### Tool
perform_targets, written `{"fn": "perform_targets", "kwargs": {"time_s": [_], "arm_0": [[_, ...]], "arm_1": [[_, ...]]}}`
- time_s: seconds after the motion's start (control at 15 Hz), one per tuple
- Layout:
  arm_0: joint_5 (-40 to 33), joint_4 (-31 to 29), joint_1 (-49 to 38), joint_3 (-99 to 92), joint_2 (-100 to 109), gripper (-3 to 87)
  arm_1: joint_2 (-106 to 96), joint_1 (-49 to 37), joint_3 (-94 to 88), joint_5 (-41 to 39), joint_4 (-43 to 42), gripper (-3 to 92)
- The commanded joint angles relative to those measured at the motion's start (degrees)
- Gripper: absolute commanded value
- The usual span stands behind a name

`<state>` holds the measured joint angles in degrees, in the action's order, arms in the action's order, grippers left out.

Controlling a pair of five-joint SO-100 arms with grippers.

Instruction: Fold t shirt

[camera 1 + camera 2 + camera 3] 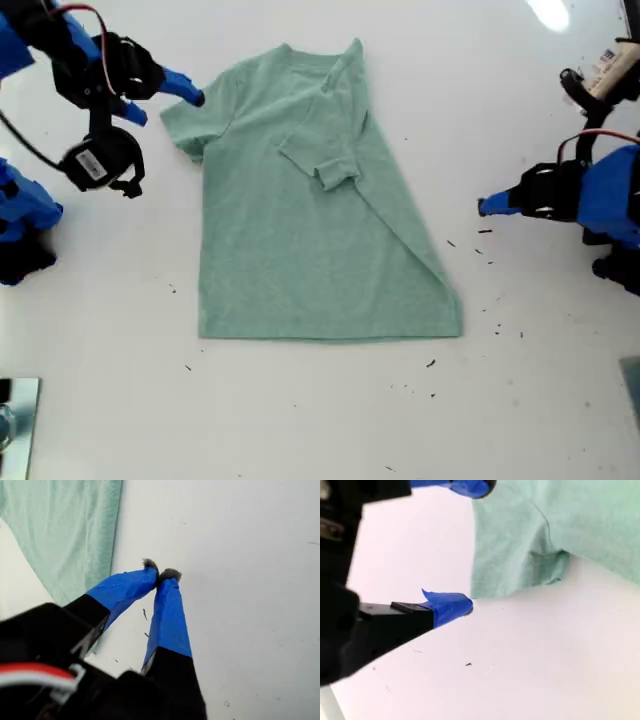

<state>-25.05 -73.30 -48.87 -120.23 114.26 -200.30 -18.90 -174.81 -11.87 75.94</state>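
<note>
The white surface [300, 420] carries little besides the t shirt [310, 230], which lies flat near its middle, collar toward the far edge and hem toward the near edge. One sleeve on the exterior view's right is folded inward across the chest, so that side runs as a slanted fold down to the hem; the other sleeve spreads out toward the exterior view's left. Small dark specks [490, 255] are scattered over the bare surface on the exterior view's right and near the front edge. Nothing lies on top of the shirt or between it and either arm.

A white label [90, 165] sits on a black motor of the arm at the exterior view's left, and another on the arm at the right edge; the print on both is too small to read.

My first pincer [484, 206] [161, 573] points toward the shirt's slanted side from the exterior view's right, low above bare surface, its blue-taped tips pressed together on nothing. My second pincer [170, 98] [472, 545] hangs beside the spread sleeve, jaws wide apart and empty, one tip seemingly just over the sleeve's edge.
</note>
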Motion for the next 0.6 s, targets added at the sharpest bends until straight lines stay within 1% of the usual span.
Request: {"fn": "perform_targets", "kwargs": {"time_s": [0.0,0.13,0.2,0.27,0.33,0.4,0.53], "arm_0": [[-0.7,8.17,-1.67,-4.75,-2.81,32.5],[-1.85,12.92,-3.08,-7.29,-7.56,31.6],[-2.2,15.12,-3.16,-7.73,-10.28,27.8],[-2.99,17.23,-3.16,-7.82,-13.01,16.0],[-4.83,18.81,-3.16,-7.03,-15.03,-0.2],[-5.19,18.81,-2.55,-6.5,-14.15,-0.2],[-6.06,17.4,-0.97,-5.54,-1.49,-0.2]], "arm_1": [[-0.35,0.97,-3.6,-0.18,-1.32,2.8],[-0.35,1.05,-3.6,0.0,-1.32,2.8],[-0.35,1.05,-3.6,-0.09,-1.32,2.8],[-0.35,1.05,-3.6,0.0,-1.32,2.8],[-0.35,1.05,-3.6,0.0,-1.32,2.8],[-0.35,1.05,-3.6,0.09,-1.32,2.8],[-0.35,1.14,-3.6,0.09,-1.23,2.8]]}}
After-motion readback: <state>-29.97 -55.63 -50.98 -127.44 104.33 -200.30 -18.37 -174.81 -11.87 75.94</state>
